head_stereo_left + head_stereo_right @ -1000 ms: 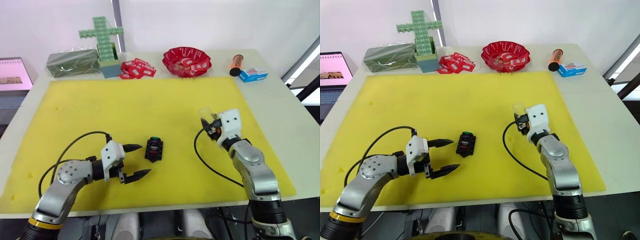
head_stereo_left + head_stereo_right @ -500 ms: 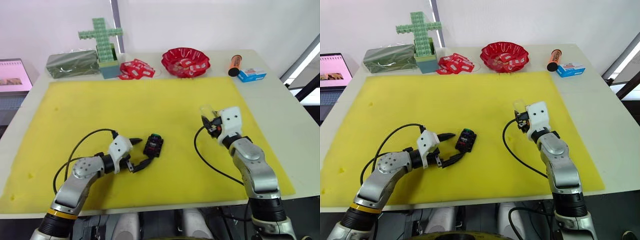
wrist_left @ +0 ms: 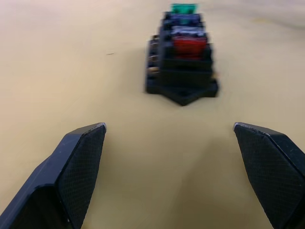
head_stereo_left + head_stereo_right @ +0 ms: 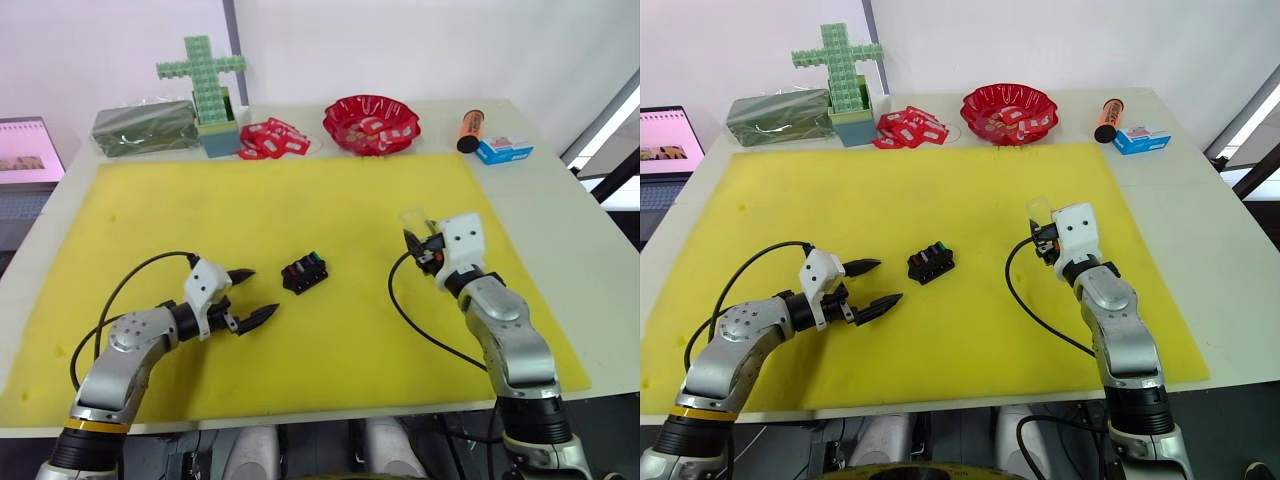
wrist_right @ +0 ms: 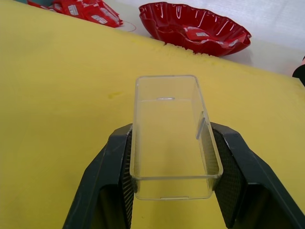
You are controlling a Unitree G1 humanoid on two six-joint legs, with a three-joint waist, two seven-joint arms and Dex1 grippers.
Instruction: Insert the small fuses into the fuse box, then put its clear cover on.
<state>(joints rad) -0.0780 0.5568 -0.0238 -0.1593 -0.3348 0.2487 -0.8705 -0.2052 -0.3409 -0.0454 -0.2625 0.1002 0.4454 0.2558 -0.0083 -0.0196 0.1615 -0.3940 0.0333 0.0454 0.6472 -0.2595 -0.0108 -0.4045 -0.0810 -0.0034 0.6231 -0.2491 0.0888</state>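
The black fuse box (image 4: pixel 304 272) lies on the yellow mat (image 4: pixel 300 200), near the middle, turned at an angle. Small fuses (image 3: pixel 189 44) sit in its slots, with red, purple and green ones showing. My left gripper (image 4: pixel 247 297) is open, a short way to the left of the box, touching nothing. My right gripper (image 5: pixel 167 162) is shut on the clear cover (image 5: pixel 169 129), held above the mat's right half (image 4: pixel 415 222).
Along the table's far edge stand a green brick cross (image 4: pixel 205 75), a dark green packet (image 4: pixel 145 125), red-and-white packets (image 4: pixel 275 137), a red bowl (image 4: pixel 371 122), an orange tube (image 4: pixel 470 130) and a blue-and-white box (image 4: pixel 505 150). A laptop (image 4: pixel 25 150) sits at the far left.
My left gripper reached the fuse box, turned it to a new angle, then drew back to the left, open. The right gripper has kept still with the cover.
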